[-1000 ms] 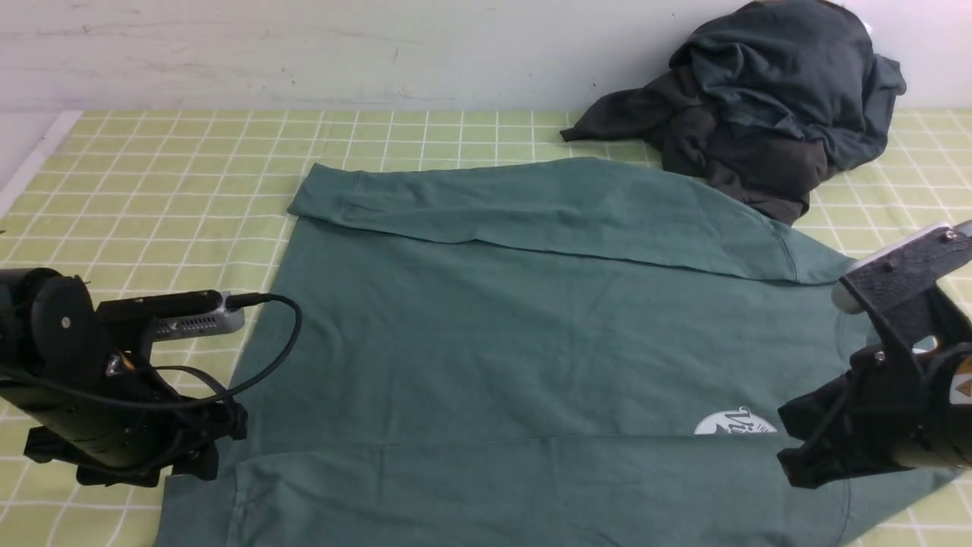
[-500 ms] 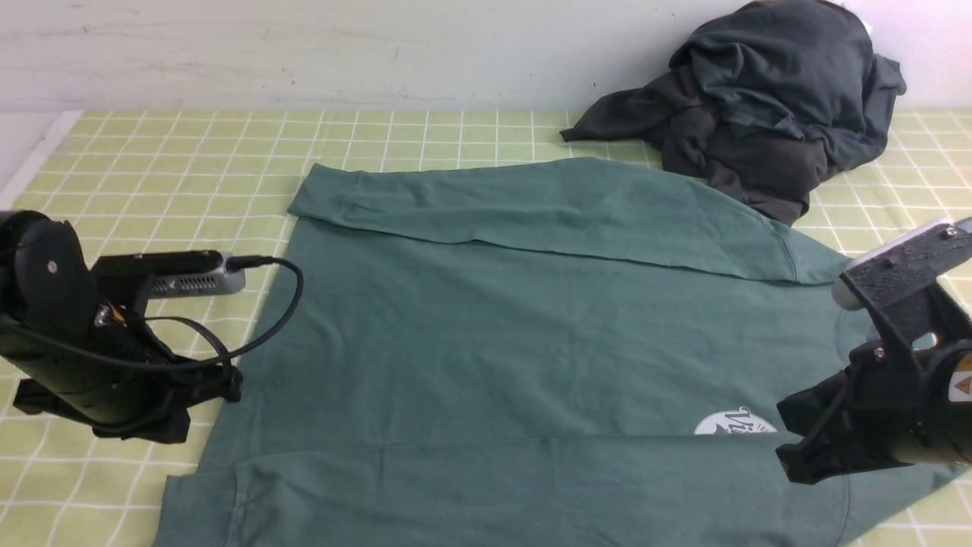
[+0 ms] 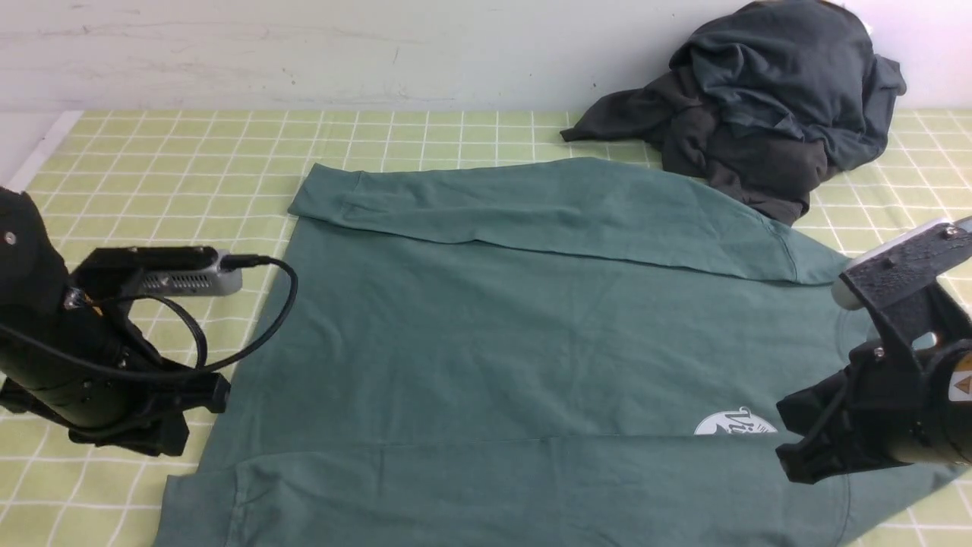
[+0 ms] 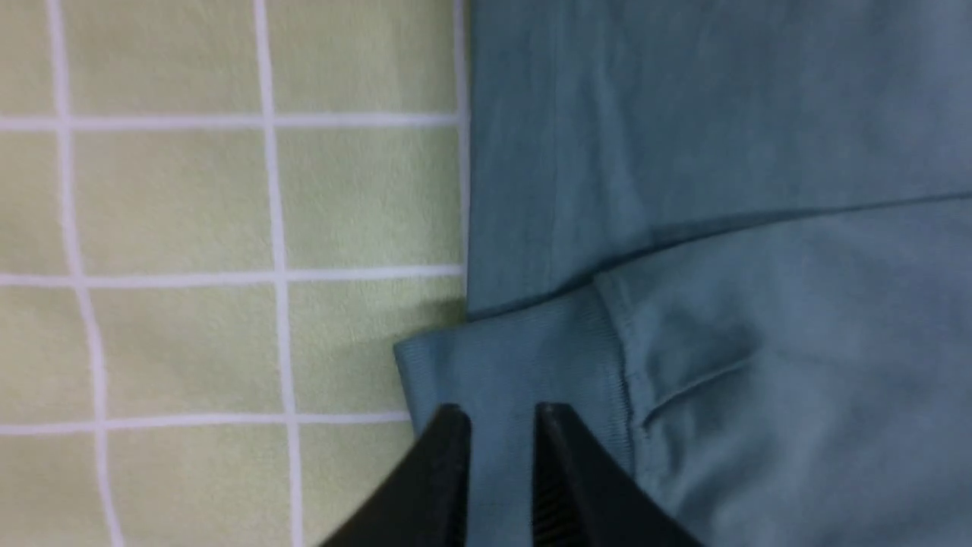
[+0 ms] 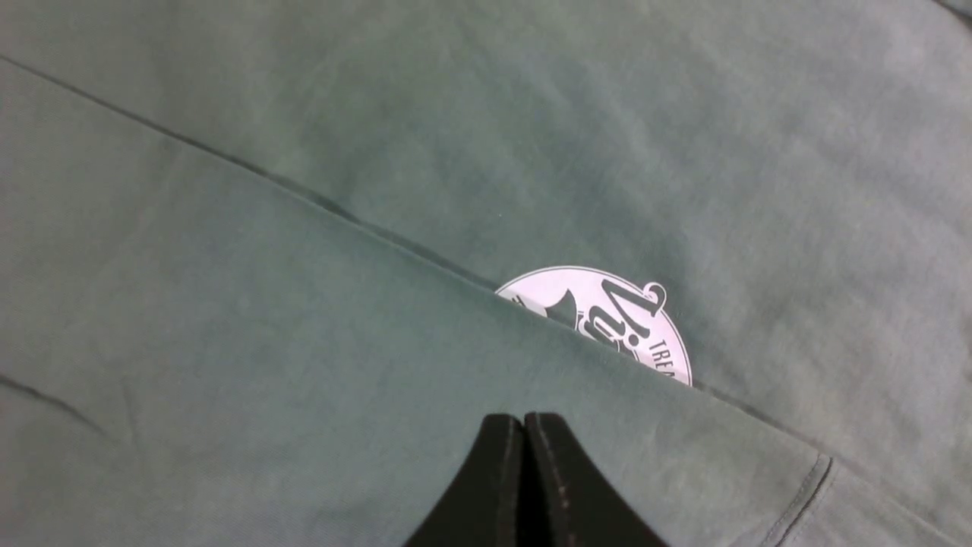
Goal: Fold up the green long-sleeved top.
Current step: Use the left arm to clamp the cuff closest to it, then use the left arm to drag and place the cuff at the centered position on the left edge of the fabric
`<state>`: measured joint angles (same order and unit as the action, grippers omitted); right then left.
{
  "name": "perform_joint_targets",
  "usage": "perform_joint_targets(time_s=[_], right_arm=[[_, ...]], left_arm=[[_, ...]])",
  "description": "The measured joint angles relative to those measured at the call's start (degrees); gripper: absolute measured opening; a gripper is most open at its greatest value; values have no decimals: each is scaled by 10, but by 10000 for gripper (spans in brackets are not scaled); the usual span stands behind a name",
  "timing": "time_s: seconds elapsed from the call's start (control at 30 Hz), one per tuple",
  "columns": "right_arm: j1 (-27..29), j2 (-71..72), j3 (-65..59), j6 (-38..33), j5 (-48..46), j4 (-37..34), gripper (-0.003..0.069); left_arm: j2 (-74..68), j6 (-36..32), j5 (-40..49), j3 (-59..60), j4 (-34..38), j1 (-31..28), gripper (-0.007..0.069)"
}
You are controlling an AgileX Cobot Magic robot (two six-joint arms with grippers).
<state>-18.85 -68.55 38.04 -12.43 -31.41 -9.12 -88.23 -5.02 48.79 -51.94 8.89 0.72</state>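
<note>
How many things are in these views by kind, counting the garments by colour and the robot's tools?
Green long-sleeved top: 1
Charcoal-grey clothing heap: 1 (the separate pieces in it cannot be counted)
Robot tools: 2, the left tool and the right tool
Total: 4

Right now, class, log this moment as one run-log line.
green top: flat, sleeves folded in | left gripper: slightly open, empty, by cuff | right gripper: shut, empty, near chest print
</note>
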Motion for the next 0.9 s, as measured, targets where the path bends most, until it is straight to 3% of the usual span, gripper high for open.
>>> perform_joint_targets(time_s=[0.17,0.27,0.4,0.53,0.6,0.9], right_arm=[[0,0,0,0,0,-2,-14],[0,0,0,0,0,-2,-14],[0,0,0,0,0,-4,-14],[0,0,0,0,0,-4,-14],[0,0,0,0,0,-4,-14],[0,0,0,0,1,-4,-14]], left_arm=[[-69,0,-4,0,5,-7,333],[-89,1,-10,0,5,-7,354],[-106,4,-19,0,3,-7,278],[-106,5,-23,-1,7,-7,96],[-100,5,-25,-1,8,-5,44],[-7,4,-34,-11,10,44,27]])
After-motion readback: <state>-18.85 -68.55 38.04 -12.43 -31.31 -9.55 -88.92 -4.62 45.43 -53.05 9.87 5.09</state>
